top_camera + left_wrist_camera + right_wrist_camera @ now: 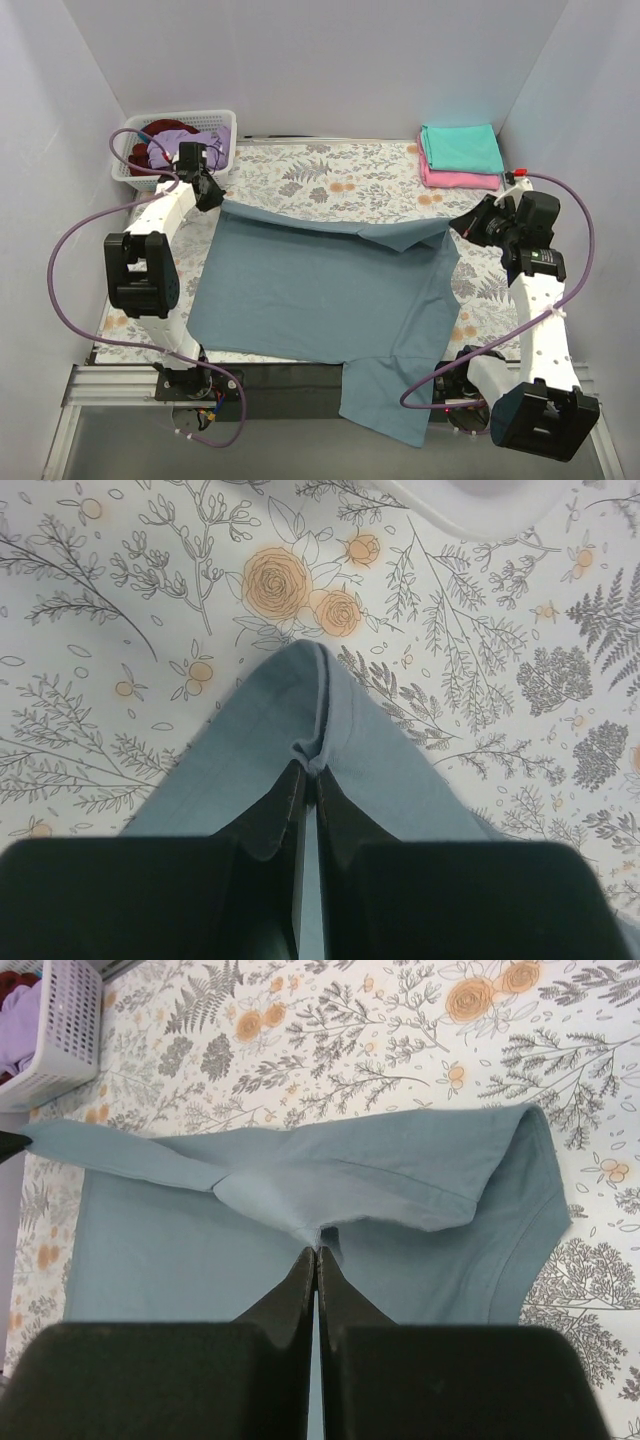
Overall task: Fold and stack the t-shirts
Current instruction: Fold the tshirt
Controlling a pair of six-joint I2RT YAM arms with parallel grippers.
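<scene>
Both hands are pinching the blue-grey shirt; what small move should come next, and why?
Probably draw both toward the near edge together: left hand and right hand each grip the far edge of the blue-grey t-shirt, while its body lies flat, unfolded.

Slate blue-grey t-shirt (310, 290): plain, no print, same shade at its seams. Left tool (305, 772) and right tool (316, 1253): both black. Bench (330, 175) cover around both tools: white with grey ferns, leaf sprigs and pale orange roses. Beyond the right tool, teal t-shirt (460, 145) on pink t-shirt (455, 180), both plain. Just beyond the left tool, white lattice basket (222, 125) holding lilac t-shirt (195, 140) and dark red t-shirt (160, 130). Cables (60, 250) behind the tools: purple.
</scene>
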